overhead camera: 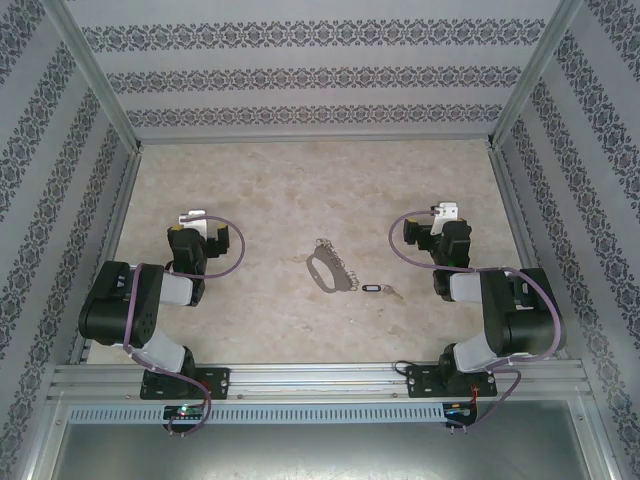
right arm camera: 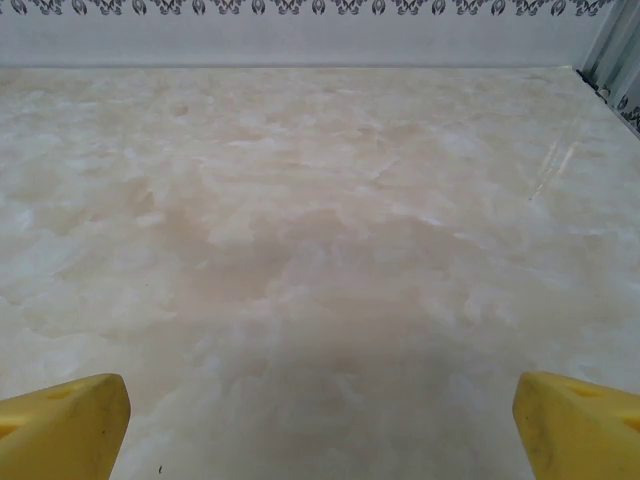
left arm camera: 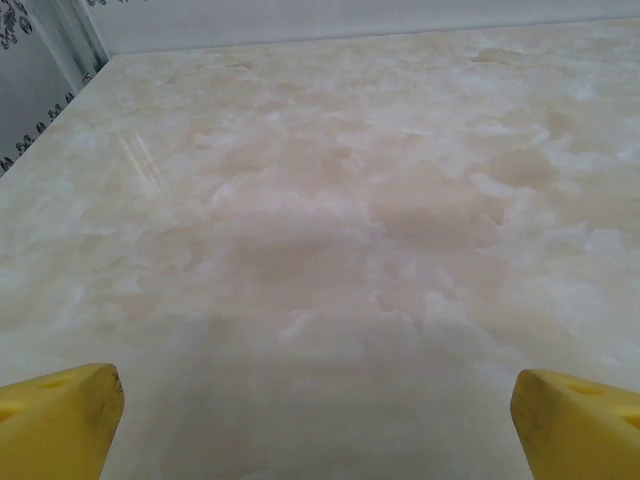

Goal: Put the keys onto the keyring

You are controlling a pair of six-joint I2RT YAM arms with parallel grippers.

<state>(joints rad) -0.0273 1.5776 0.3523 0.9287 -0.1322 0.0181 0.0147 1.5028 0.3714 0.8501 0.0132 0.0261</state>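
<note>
**Left tool** (overhead camera: 192, 215): spread wide. In the left wrist view its yellow fingertips (left arm camera: 58, 422) sit at the two lower corners, with bare marbled surface between them. It points toward the far wall, on the left half of the table, well apart from the task items.

**Right tool** (overhead camera: 446, 212): also spread wide. In the right wrist view its yellow fingertips (right arm camera: 62, 425) sit at the lower corners, with bare surface between them. It points toward the far wall on the right half, well apart from the task items.

**Arms**: two, black, folded back on themselves. Each carries a looped purple cable (overhead camera: 236, 246). The bases are bolted to a metal rail (overhead camera: 320, 375) at the near edge.

**Keyring** (overhead camera: 311, 270): a thin grey loop, roughly D-shaped, lying flat near the table's middle, between the two arms. A row of small clips runs along its far-right edge.

**Key** (overhead camera: 372, 289): one, tiny, with a dark oblong head, a pale centre and a short silvery shank pointing right. It lies flat just beside the keyring, to its right and slightly nearer the rail. It is not threaded on the loop; whether the two touch cannot be told.

**Table** (overhead camera: 250, 320): a pale beige marbled top.

**Enclosure walls** (overhead camera: 300, 75): white with bands of dark ornamental pattern on three sides, framed by metal posts.
</note>
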